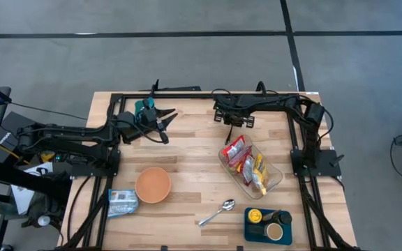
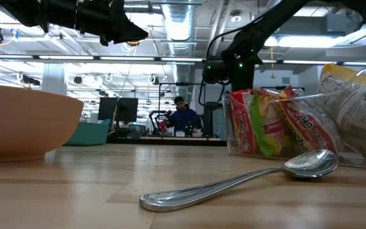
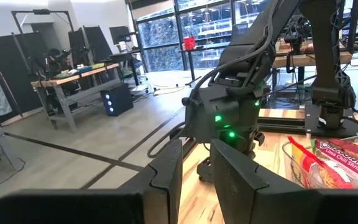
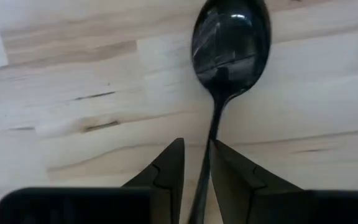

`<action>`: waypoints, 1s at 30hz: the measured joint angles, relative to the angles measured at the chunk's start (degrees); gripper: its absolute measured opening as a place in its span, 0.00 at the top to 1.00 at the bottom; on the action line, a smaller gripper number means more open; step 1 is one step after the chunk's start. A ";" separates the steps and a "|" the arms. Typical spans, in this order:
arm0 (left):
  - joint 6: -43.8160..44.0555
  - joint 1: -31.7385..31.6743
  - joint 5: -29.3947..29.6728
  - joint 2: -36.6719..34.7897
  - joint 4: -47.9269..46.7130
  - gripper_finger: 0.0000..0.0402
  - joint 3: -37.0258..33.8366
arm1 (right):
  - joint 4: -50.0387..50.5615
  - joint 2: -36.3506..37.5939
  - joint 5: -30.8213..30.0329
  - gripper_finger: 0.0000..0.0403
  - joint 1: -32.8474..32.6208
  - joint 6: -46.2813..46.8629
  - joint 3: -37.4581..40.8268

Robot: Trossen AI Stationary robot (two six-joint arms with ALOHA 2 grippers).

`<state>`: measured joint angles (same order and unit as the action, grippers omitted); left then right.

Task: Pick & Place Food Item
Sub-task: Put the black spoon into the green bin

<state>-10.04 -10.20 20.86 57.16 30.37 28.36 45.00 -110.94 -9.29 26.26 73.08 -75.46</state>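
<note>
My right gripper (image 4: 197, 155) is low over the far middle of the wooden table (image 1: 187, 157) and is part open over a black spoon (image 4: 230, 43). It also shows in the high view (image 1: 232, 120). My left gripper (image 1: 165, 124) hovers at the far left, empty, its fingers a narrow gap apart (image 3: 197, 162). A clear container (image 1: 251, 169) of red and yellow food packets (image 1: 237, 150) stands right of centre. An orange bowl (image 1: 152, 185) sits near the front left. My right gripper does not yet pinch the black spoon's thin handle (image 4: 207, 146) between its two fingers, a little below the spoon's bowl. The fingers come from above, pointing down at the table. The spoon's bowl (image 4: 232, 37) lies ahead of the fingertips; whether it rests on the wood, I cannot tell.
A silver spoon (image 1: 217, 213) lies near the front middle. A blue packet (image 1: 122, 202) lies at the front left beside the bowl. A blue tray (image 1: 267, 224) with small cups stands at the front right. A black frame (image 1: 208, 95) borders the table.
</note>
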 joint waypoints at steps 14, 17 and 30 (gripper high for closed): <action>0.00 0.00 0.11 0.00 -1.73 0.81 0.00 | -1.14 0.00 -2.71 0.82 0.11 1.58 1.78; 0.00 0.00 0.11 0.00 -1.68 0.81 0.00 | -0.81 0.00 -2.71 0.82 0.11 1.97 1.99; 0.00 0.00 0.09 0.00 -1.66 0.81 0.00 | -1.90 -2.69 -2.09 0.82 0.12 1.97 2.05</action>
<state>-10.04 -10.20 20.95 57.17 28.71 28.36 43.10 -113.63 -11.38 26.39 75.05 -73.41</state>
